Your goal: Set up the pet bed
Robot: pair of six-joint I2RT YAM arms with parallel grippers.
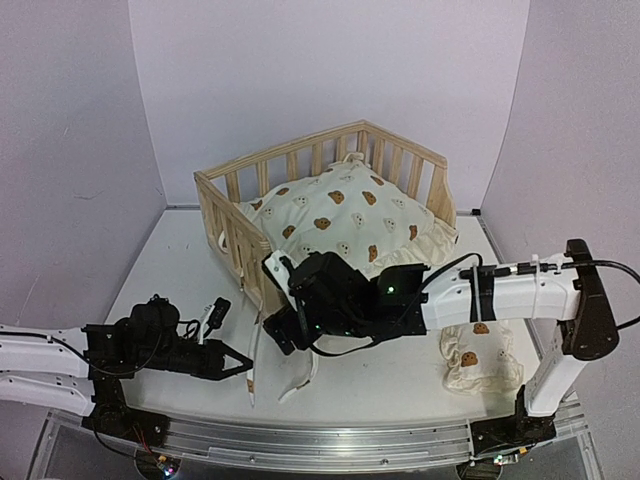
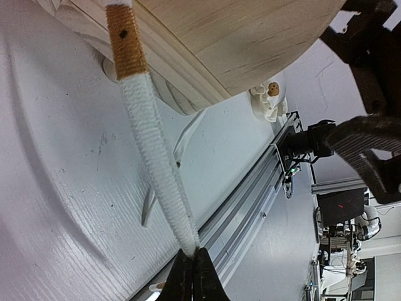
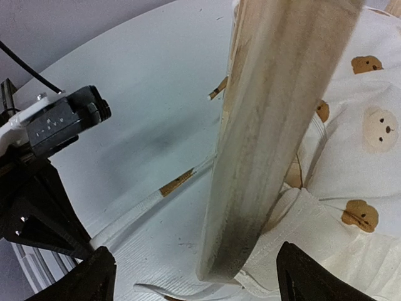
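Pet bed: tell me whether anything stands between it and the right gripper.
Nothing visible does. In the right wrist view the right gripper is open, with a wooden rail of the pet bed directly between its fingers. The bear-print cushion bulges beside the rail near one finger.

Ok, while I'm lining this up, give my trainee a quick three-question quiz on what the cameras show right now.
1. True or false: the right gripper is clamped shut on the pet bed.
2. What is the left gripper pinching? A: the white cord with a tan band. B: a bed slat. C: nothing.
3. Where does the small pillow lie?

Key
1. False: its jaws stand wide open on either side of a wooden part of the frame.
2. A.
3. On the table, outside the pet bed.
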